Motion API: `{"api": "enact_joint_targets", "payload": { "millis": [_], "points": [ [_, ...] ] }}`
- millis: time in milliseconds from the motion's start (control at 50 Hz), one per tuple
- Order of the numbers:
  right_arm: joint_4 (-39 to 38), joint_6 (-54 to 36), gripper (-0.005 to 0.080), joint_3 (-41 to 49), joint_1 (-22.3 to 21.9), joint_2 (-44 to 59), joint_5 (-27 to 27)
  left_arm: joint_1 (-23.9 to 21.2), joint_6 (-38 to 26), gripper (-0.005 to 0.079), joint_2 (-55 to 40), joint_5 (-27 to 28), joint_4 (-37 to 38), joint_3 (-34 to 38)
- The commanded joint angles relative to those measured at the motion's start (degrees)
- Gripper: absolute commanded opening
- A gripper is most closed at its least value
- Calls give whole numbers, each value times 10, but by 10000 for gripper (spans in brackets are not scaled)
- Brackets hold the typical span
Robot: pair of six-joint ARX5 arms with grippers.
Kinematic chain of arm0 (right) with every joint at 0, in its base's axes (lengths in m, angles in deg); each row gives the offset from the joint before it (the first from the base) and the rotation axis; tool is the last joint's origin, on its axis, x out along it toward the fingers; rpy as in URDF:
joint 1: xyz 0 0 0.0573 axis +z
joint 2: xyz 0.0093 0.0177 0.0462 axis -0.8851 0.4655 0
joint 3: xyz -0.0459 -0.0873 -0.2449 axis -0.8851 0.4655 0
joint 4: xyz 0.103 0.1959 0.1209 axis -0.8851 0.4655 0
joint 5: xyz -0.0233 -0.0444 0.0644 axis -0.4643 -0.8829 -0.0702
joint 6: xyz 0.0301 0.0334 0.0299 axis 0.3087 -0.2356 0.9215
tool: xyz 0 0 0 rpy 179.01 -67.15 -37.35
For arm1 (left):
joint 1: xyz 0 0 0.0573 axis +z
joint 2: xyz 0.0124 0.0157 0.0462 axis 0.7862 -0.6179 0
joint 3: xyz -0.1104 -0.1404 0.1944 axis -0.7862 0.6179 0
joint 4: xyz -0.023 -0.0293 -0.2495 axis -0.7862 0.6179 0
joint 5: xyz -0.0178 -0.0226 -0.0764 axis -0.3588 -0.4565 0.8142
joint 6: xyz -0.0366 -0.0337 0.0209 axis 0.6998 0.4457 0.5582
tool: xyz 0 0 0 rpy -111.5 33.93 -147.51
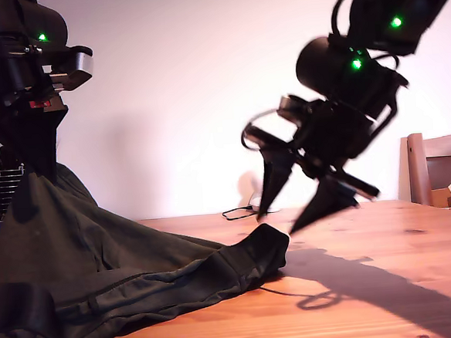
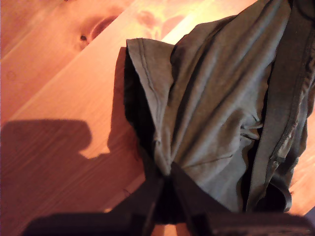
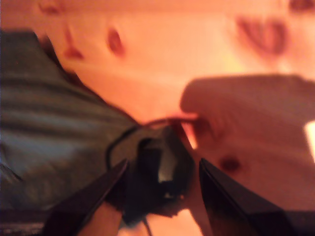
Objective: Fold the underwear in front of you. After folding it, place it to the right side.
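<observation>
Underwear (image 1: 100, 263) half lifted off the table (image 1: 388, 281).
My first gripper (image 2: 165, 184) pinches its cloth, seen by the wrist and exterior views; my second gripper (image 1: 294, 214) hangs wide apart.

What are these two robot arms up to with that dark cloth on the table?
I'm folding underwear on a wooden table. My first gripper is shut on one part of the cloth and holds it lifted at the exterior view's left, so the garment drapes down to the table. My second gripper hangs open above the cloth's far corner, gripping nothing.
</observation>
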Motion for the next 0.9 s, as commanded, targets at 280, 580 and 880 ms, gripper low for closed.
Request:
{"api": "enact_joint_targets", "payload": {
  "millis": [280,580,880],
  "points": [
    [39,-21,405,-59,27,71,2,-2,-9,-19,-10,11,-8,6],
    [109,-76,383,-72,31,95,-28,-2,-13,-19,-10,12,-15,6],
    [193,-137,84,-98,30,95,-27,-2,-13,-19,-10,14,-30,6]
  ]
}}
